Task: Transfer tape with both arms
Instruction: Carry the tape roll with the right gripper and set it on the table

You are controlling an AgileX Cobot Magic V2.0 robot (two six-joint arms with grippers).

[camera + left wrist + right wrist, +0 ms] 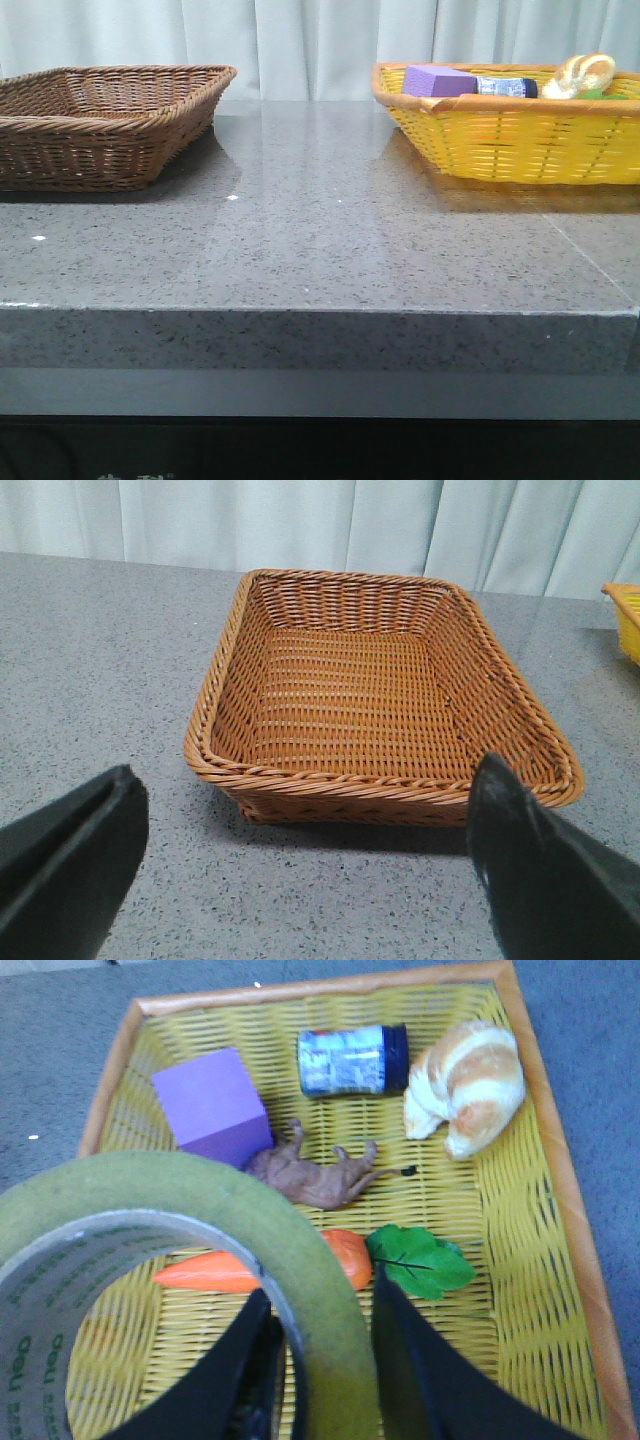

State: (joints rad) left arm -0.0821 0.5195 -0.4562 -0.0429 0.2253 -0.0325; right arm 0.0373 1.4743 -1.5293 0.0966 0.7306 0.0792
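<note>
- The right gripper [318,1360] is clamped on the tape [190,1290], one black finger inside the core and one outside, pinching the roll's wall. This hold leaves most of the ring free, likely so that the other arm can take it.
- The tape hangs over the yellow basket [560,1210], which stands at the far right of the grey table [320,230]. It appears lifted clear of the items below.
- Green letters run around the tape's pale core; they seem to read "neo", with smaller print too blurred to read.
- Beneath the tape lie a purple block [212,1105], a brown toy animal [315,1172], an orange carrot [260,1265] with a green leaf [420,1260], a croissant [465,1085] and a dark jar [352,1060] on its side. The jar's label is unreadable.
- The left gripper [300,860] holds nothing, its fingers spread wide. It faces the brown wicker basket [380,780] at the far left, probably the tape's destination.
</note>
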